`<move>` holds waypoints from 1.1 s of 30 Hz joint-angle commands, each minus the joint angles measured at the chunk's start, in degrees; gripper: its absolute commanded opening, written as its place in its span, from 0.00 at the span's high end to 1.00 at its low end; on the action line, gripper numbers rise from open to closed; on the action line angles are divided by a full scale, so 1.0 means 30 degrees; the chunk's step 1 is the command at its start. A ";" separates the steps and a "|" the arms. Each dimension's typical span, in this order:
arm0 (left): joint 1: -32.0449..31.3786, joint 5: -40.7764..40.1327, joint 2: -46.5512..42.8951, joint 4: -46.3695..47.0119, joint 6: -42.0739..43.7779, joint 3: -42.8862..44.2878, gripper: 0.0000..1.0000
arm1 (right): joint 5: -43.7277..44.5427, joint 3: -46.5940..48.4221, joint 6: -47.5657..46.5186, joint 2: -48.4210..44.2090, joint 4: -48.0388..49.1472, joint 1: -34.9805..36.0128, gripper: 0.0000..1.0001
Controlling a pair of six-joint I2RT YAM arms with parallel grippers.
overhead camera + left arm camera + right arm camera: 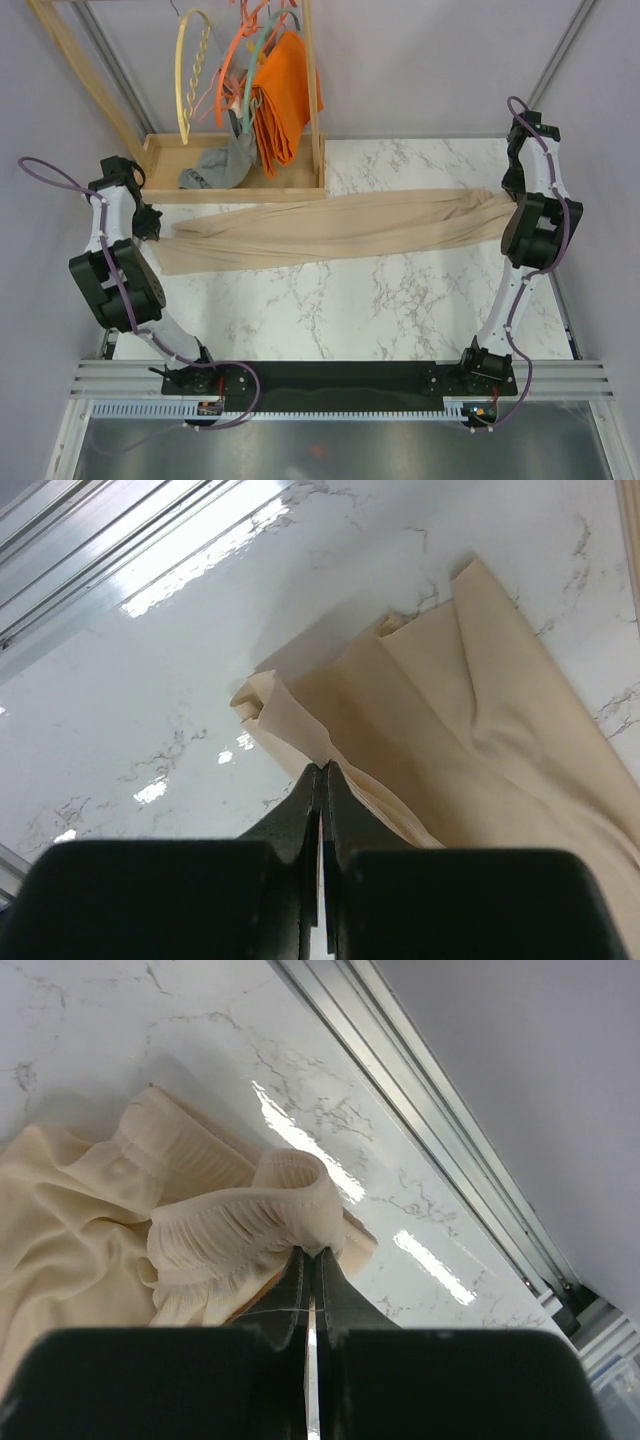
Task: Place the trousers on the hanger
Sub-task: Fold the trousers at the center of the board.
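Note:
The beige trousers (330, 228) lie stretched across the marble table from left to right. My left gripper (152, 226) is shut on the leg end (300, 735) at the left. My right gripper (512, 215) is shut on the gathered elastic waistband (255, 1225) at the right. Both pinch the fabric at the fingertips, just above the table. The pale yellow hanger (192, 75) with its twisted bar hangs on the wooden rack at the back left, apart from the trousers.
A wooden rack (235, 165) at the back left holds orange hangers, a teal hanger (258, 55), an orange cloth (285, 100) and a grey garment (215, 165) on its base. Metal rails run along the table's side edges (440, 1140).

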 commanded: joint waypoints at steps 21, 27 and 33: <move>-0.0035 0.0417 0.4070 0.0173 0.1465 0.5308 0.98 | -0.3750 0.2678 -0.0070 0.1242 0.1309 -0.1383 1.00; -0.0035 0.0503 0.4391 0.0289 0.1318 0.5660 0.98 | -0.4714 0.2326 0.0721 0.0948 0.2157 -0.2351 1.00; -0.0035 0.1116 0.5560 0.0494 0.1463 0.6069 0.98 | -0.6795 0.2589 0.1365 0.1826 0.3007 -0.2500 1.00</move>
